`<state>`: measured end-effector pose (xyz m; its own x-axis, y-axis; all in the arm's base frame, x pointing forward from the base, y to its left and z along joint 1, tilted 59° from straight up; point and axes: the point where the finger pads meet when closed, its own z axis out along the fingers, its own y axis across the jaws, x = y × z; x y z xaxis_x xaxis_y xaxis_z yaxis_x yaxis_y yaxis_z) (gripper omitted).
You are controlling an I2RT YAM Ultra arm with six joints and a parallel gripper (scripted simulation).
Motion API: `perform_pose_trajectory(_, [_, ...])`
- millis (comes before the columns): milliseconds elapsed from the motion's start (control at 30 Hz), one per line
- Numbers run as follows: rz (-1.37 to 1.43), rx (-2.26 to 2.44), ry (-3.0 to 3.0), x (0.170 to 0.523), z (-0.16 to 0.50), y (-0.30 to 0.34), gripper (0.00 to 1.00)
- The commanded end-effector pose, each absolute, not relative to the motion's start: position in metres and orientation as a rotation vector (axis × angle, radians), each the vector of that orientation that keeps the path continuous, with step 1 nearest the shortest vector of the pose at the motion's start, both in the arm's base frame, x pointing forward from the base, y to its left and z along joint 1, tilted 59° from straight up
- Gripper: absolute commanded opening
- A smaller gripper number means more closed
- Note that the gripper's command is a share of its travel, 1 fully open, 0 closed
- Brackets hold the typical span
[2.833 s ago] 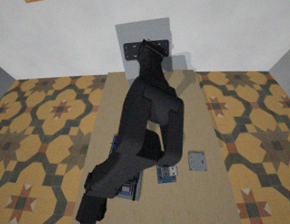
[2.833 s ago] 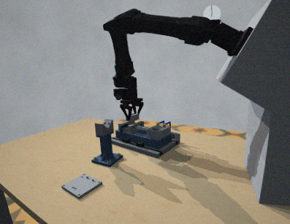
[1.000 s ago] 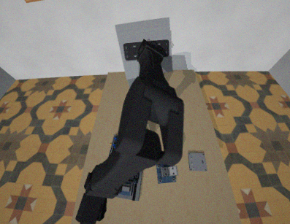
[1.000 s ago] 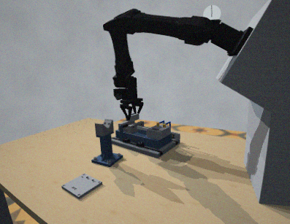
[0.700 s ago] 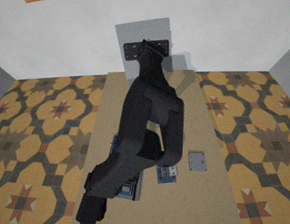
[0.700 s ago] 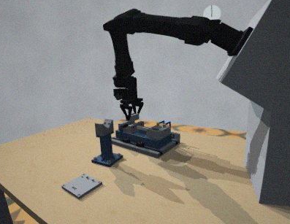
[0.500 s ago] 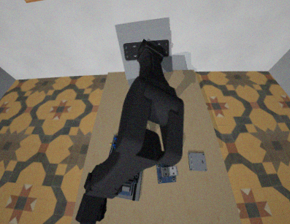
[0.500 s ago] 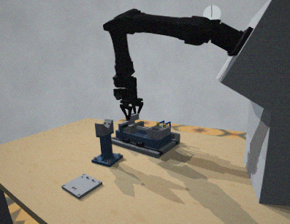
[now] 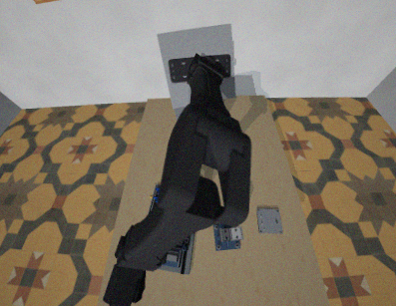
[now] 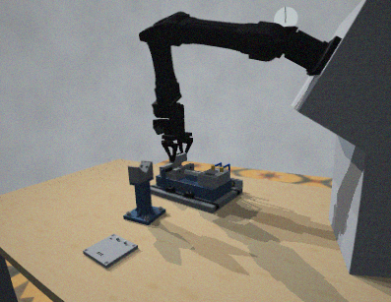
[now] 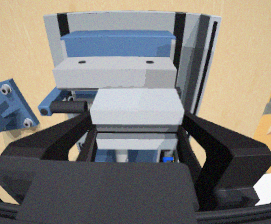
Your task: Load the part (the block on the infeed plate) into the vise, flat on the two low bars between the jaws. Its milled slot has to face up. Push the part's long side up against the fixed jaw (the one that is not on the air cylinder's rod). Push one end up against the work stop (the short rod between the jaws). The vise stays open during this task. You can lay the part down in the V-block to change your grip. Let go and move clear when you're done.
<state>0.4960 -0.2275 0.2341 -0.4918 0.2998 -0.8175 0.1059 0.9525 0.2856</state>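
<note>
My gripper [image 11: 137, 112] is shut on the part [image 11: 138, 108], a light grey block, which I hold across its width just above the vise. In the exterior view the gripper [image 10: 176, 155] stands over the left end of the blue vise [image 10: 197, 182], with the part [image 10: 178, 160] showing pale between the fingertips. In the wrist view a grey jaw [image 11: 115, 72] and the vise's blue body [image 11: 118, 43] lie beyond the part. I cannot tell which way the part's slot faces. In the top view the arm [image 9: 193, 178] hides the vise and the part.
The V-block [image 10: 141, 172] stands on a blue post left of the vise; it also shows in the top view [image 9: 227, 235]. The grey infeed plate [image 10: 110, 249] lies bare near the table's front, also in the top view [image 9: 269, 219]. A large grey housing [image 10: 362, 151] stands at the right.
</note>
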Motion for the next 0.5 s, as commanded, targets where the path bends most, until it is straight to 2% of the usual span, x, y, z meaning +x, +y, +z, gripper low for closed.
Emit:
perform_pose_trajectory(0, [0.238, 0.313, 2.082, 0.4871, 0.2343, -0.2288, 0.0])
perform_pose_trajectory(467, [0.237, 0.312, 2.08, 0.4866, 0.2325, -0.2287, 0.0])
